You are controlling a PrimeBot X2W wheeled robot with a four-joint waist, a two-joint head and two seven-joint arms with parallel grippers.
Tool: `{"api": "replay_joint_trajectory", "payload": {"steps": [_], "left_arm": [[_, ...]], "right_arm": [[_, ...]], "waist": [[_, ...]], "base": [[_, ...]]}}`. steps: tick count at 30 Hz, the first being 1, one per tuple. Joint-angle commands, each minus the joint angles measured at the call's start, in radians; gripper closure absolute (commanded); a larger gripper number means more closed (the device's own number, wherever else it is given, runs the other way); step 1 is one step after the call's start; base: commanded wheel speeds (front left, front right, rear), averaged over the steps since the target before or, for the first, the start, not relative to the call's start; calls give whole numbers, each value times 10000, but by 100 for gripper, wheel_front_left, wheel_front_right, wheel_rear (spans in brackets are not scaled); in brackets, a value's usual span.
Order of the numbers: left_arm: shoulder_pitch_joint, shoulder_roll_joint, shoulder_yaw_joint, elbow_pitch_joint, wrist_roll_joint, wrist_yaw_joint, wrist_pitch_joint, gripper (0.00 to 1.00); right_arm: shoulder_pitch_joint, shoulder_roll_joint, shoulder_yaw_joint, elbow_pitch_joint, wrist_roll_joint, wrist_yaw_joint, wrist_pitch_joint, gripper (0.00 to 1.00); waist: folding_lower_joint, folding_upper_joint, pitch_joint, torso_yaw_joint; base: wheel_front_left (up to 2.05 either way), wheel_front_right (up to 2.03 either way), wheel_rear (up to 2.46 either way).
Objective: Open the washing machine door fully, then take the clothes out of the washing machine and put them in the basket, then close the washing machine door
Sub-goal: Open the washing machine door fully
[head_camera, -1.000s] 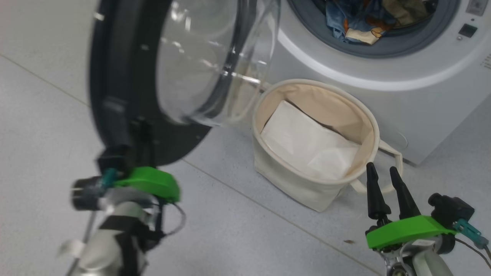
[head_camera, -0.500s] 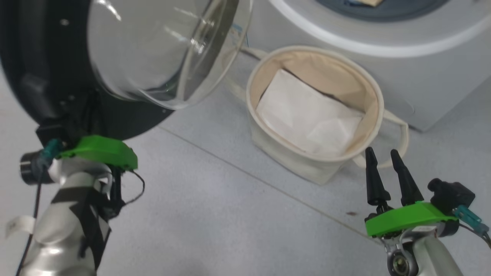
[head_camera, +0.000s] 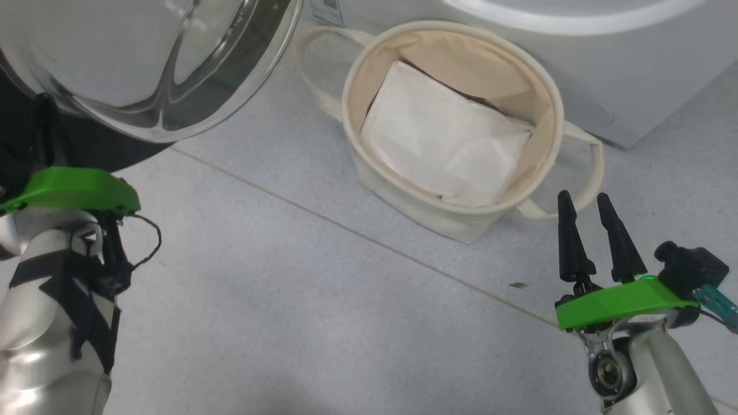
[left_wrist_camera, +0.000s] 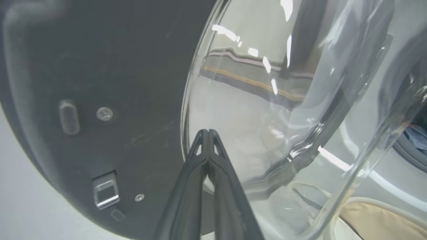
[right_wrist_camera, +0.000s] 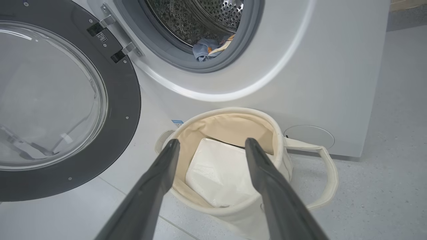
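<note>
The left gripper (left_wrist_camera: 208, 133) has its two fingers pressed together, with nothing between them. They point at the inner side of the washing machine door (right_wrist_camera: 128, 100), just where the black rim (left_wrist_camera: 100, 66) meets the glass bowl (left_wrist_camera: 250, 126); whether the tips touch it I cannot tell. In the head view the pale left forearm (head_camera: 40, 323) rises steeply under the door, well to the left of the basket (head_camera: 553, 115).

The door stands swung open, to the left of the basket and above it. The right gripper (head_camera: 583, 197) hovers on the near side of the basket, beside its right strap handle (head_camera: 594, 167). Its fingers are apart and empty, and they point toward the basket.

The washing machine (right_wrist_camera: 317, 66) stands directly behind the basket. The clothes (right_wrist_camera: 206, 50) lie in the drum mouth (right_wrist_camera: 160, 50), above the basket. Inside the basket lies a white sheet (head_camera: 438, 132).
</note>
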Motion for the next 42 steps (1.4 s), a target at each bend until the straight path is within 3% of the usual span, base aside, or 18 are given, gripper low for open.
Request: {"api": "replay_joint_trajectory", "payload": {"steps": [1, 11, 20, 27, 34, 40, 41, 42], "left_arm": [[-11, 439, 486, -389, 221, -99, -88, 100], [861, -240, 129, -1450, 1137, -573, -88, 100], [2336, -1246, -1167, -2630, 988, -1794, 82, 100], [3235, -1626, -2149, -2785, 772, -2376, 379, 100], [3873, -1653, -2343, -2747, 1124, -2212, 27, 100], [4118, -1745, -2214, -2690, 1632, -1650, -78, 100], [4168, -1773, -2182, -2729, 1704, -1611, -80, 94], [4232, -1797, -2156, -2750, 1779, -1587, -82, 54]], "right_arm": [[-116, 28, 222, -303, 56, 75, -122, 0], [-100, 200, 163, -456, 271, 75, -122, 0], [510, 293, 191, -1207, 658, 75, -122, 0], [1034, 303, 311, -2236, 387, 75, -122, 0], [1629, 304, -216, -3116, 410, 75, -122, 0], [1944, 305, -770, -2355, 57, 75, -122, 0], [1939, 305, -831, -2257, 68, 75, -122, 0], [1934, 305, -863, -2175, 68, 75, -122, 0]], "waist": [[-1, 0, -132, -58], [-1, 0, -1088, -322], [-1, 0, -2362, -833], [-1, 0, -2908, -1291], [-1, 0, -3175, -1909], [-1, 0, -3254, -2110], [-1, 0, -3261, -2130], [-1, 0, -3265, -2146]], "base": [[0, 0, 0], [0, 0, 0], [0, 0, 0], [0, 0, 0], [0, 0, 0], [0, 0, 0], [0, 0, 0], [0, 0, 0]]}}
